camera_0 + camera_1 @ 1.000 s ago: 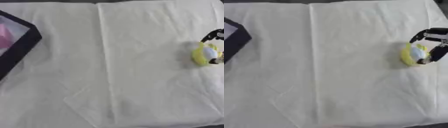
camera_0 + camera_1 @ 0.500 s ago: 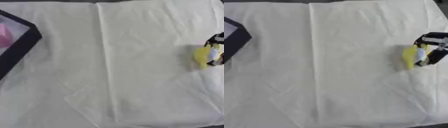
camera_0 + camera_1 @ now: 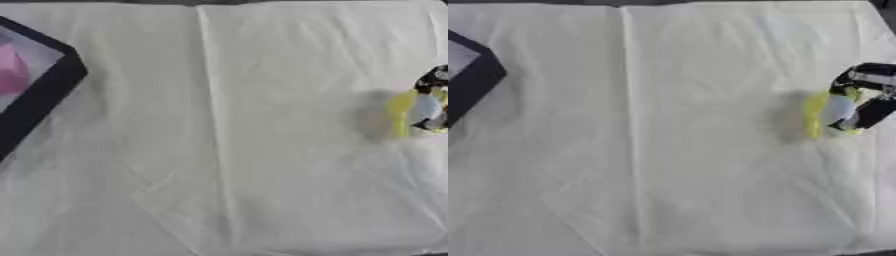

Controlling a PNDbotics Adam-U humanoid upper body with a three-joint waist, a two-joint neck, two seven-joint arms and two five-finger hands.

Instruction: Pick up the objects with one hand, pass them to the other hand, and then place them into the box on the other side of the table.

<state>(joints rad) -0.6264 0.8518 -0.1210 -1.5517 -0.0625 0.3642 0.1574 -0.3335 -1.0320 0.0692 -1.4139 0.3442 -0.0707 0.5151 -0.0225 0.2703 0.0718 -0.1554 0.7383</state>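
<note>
Cloth (image 3: pixel 262 150) was plain cream-white. The object (image 3: pixel 826 114) in my black right hand (image 3: pixel 870 95) was yellow with pale blue. Box (image 3: pixel 44 100) rim dark navy, something pink (image 3: pixel 10 70) inside.

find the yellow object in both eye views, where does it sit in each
Left eye view: yellow object at the right edge, mid-height, in the right hand.
Right eye view: further in from the right edge, mid-height.
Shared landmark: the dark box at the upper left.

Blurred yellow object (image 3: pixel 822 116) with pale-blue patch, near right edge.
</note>
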